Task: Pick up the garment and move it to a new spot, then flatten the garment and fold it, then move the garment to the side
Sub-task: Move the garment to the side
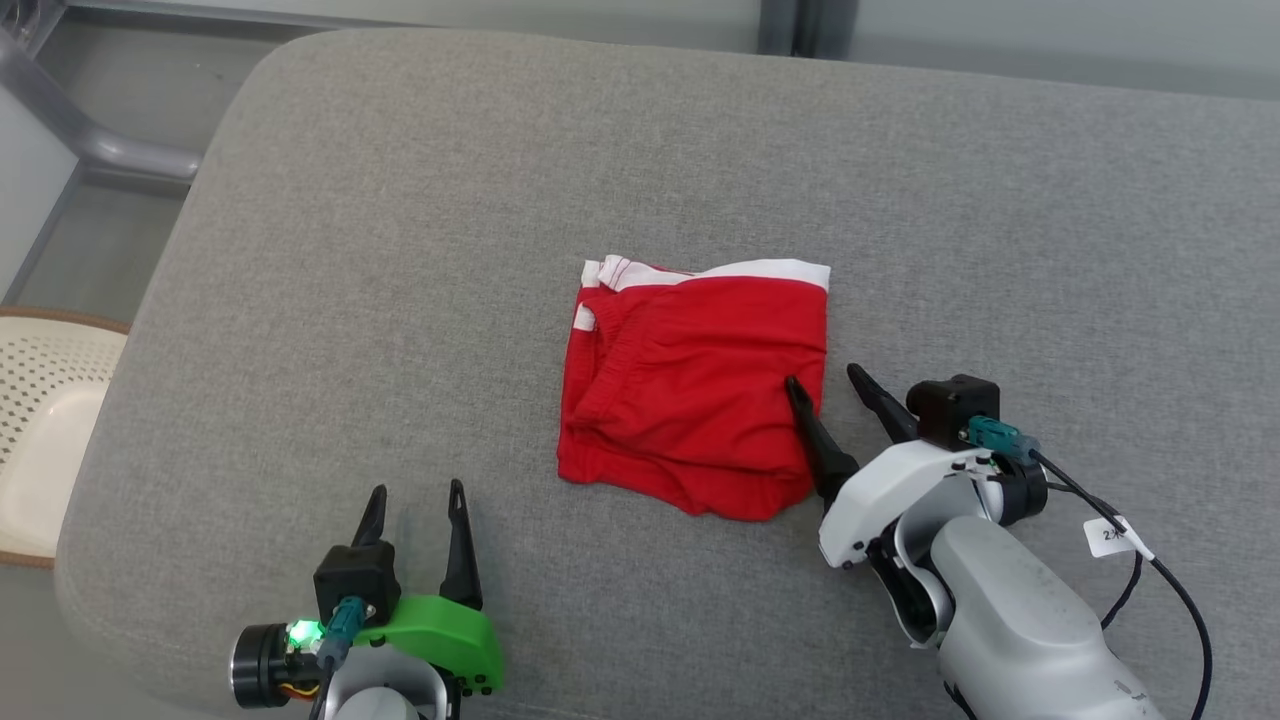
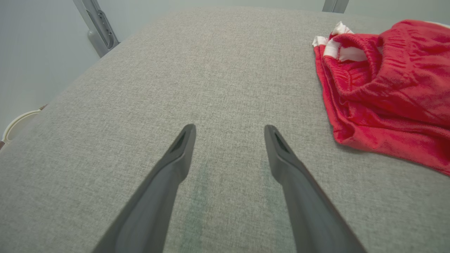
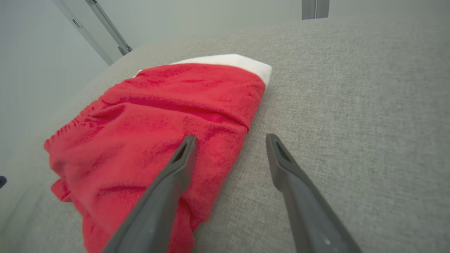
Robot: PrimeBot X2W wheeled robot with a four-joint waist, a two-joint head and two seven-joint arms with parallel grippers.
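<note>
The garment (image 1: pixel 690 385) is a pair of red shorts with white trim, lying folded in a rough square near the middle of the grey padded surface (image 1: pixel 400 250). My right gripper (image 1: pixel 825 380) is open at the garment's right edge, one finger over the red cloth and the other over bare grey fabric. The right wrist view shows the same: right gripper (image 3: pixel 230 140) straddles the edge of the garment (image 3: pixel 151 116), nothing held. My left gripper (image 1: pixel 415 490) stands open at the lower left, apart from the garment. In the left wrist view the left gripper (image 2: pixel 228 130) is over bare fabric, garment (image 2: pixel 386 88) at the right.
A cream perforated basket stands beyond the surface's left edge. Grey metal frame bars (image 1: pixel 90 140) run at the upper left. A black cable with a white tag (image 1: pixel 1115 535) hangs from my right wrist.
</note>
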